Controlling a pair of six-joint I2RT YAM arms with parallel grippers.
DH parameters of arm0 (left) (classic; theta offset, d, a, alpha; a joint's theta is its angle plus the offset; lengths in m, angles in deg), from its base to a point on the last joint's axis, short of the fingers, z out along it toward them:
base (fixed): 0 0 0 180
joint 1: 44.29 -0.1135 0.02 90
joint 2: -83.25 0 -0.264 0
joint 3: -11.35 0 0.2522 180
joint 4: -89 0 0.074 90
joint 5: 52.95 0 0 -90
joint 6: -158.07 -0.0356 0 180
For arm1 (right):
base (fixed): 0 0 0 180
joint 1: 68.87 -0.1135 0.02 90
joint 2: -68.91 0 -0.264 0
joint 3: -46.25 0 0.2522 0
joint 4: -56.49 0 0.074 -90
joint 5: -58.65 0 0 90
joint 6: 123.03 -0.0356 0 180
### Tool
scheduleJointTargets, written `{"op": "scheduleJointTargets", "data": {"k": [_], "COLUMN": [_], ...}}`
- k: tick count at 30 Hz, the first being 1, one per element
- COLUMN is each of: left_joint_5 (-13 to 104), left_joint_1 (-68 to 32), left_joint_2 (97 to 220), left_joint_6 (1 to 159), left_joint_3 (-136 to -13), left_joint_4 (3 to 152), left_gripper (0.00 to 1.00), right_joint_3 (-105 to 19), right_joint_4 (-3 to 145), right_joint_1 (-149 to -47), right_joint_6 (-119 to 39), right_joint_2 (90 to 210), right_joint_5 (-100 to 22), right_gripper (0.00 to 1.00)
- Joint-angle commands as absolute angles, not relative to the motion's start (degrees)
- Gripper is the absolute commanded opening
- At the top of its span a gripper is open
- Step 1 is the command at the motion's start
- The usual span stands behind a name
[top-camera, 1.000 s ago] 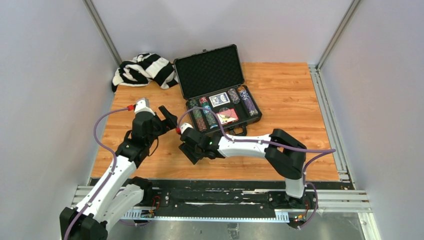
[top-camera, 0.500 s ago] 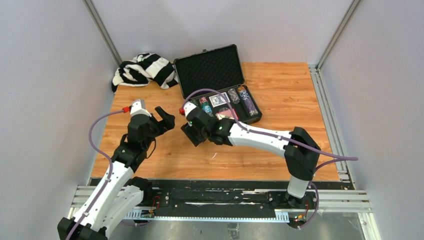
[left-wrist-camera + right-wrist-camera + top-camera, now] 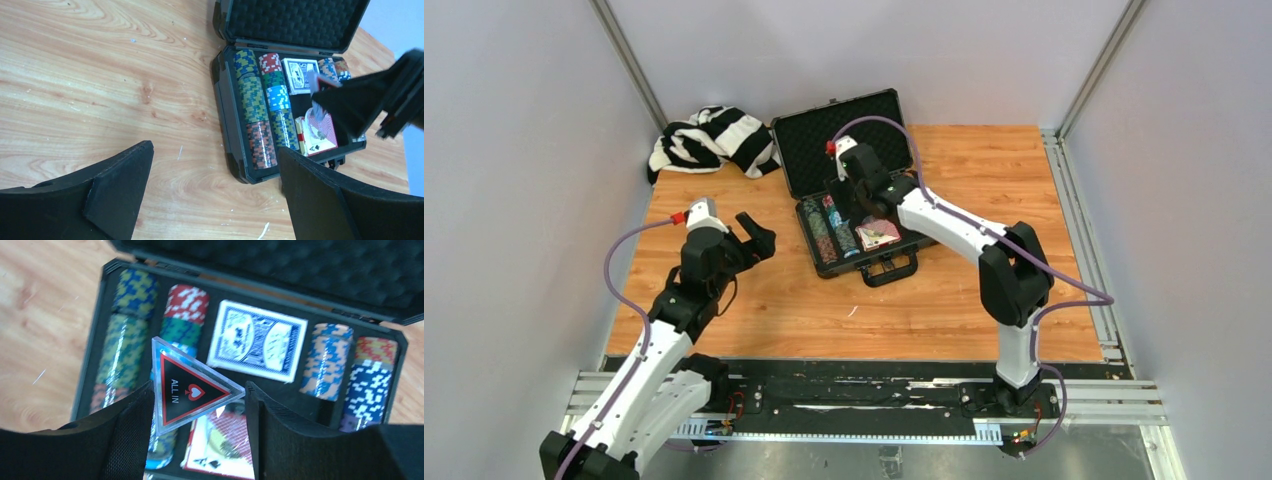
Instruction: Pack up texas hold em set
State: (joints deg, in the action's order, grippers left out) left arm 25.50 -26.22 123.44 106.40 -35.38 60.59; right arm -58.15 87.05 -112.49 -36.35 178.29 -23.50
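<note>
Logging nearest first: left gripper (image 3: 757,232) over bare wood of the table (image 3: 984,300), toward the left edge, jaws wide apart, gripping nothing, well apart from the black case (image 3: 222,95).

Moving out to mid-table, toward the far edge: case lying open, lid (image 3: 809,150) raised at the far side and lined with egg-crate foam, handle (image 3: 890,271) facing the near edge.

Counted in the tray from left side to right: 2 rows of chip stacks (image 3: 252,105), mixed colours, lying on their sides; then a middle bay with blue-backed deck (image 3: 256,340) at the far end and red-backed cards (image 3: 215,450) nearer, 1 ace face up at the corner; then 2 more chip rows.

Hanging above the middle bay: right gripper (image 3: 197,400), jaws clamped on a clear triangular marker (image 3: 187,390) printed "ALL IN" inside a red-edged black triangle. Held over chips and cards; cannot tell whether touching them.

Ending at the far left corner: black-and-white striped cloth (image 3: 709,138), bunched, just beside the lid's left side.
</note>
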Motion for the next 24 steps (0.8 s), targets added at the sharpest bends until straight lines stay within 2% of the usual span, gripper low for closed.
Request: {"op": "scheduleJointTargets", "data": {"k": [1, 9, 12, 15, 24], "left_joint_5": [26.4, 25.1, 25.2, 25.6, 25.9], "left_joint_1": [-26.5, -26.5, -26.6, -26.5, -26.5], "left_joint_2": [124.1, 123.2, 123.9, 125.0, 127.5], "left_joint_6": [106.8, 105.9, 106.0, 105.9, 105.8], "left_joint_3": [-35.2, -35.0, -34.8, -34.9, -35.2], "left_joint_4": [62.6, 62.9, 63.4, 63.7, 64.8], "left_gripper": [1.00, 1.00, 1.00, 1.00, 0.99], "right_joint_3": [-63.8, -70.6, -71.5, -71.4, -71.3], "right_joint_4": [87.8, 89.8, 89.8, 89.6, 85.2], "right_joint_1": [-108.4, -105.3, -105.2, -105.3, -102.4], "right_joint_6": [-34.6, -33.9, -33.4, -32.9, -28.5], "right_joint_2": [182.8, 191.5, 193.0, 192.0, 185.2], "right_joint_5": [-25.9, -26.0, -25.6, -25.9, -22.0], "right_gripper": [0.56, 0.57, 0.62, 0.77, 0.79]}}
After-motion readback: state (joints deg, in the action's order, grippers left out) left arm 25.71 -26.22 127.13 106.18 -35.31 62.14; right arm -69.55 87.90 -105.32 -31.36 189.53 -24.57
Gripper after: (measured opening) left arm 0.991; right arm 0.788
